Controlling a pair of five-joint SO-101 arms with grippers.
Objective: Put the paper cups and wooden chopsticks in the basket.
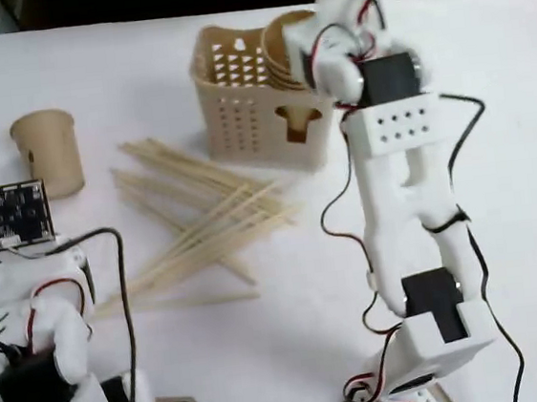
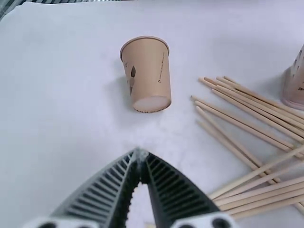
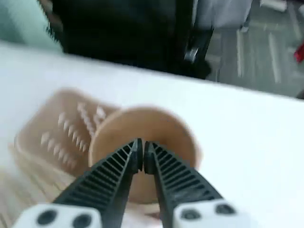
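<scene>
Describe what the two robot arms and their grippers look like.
Both the left arm and right arm have white shells with dotted panels, black motor blocks, and black and red cables. The left gripper and right gripper have black ribbed fingers on white bases.

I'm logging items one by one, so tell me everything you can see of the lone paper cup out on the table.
The paper cup is tan and tapered, paper-looking, with a rolled rim at its wide end and a small dark leaf-like print on its side. It appears to lie on its side on the white table, its narrow base, a pale recessed disc, toward the left gripper. Nothing else touches it; the chopsticks lie apart beside it.
</scene>
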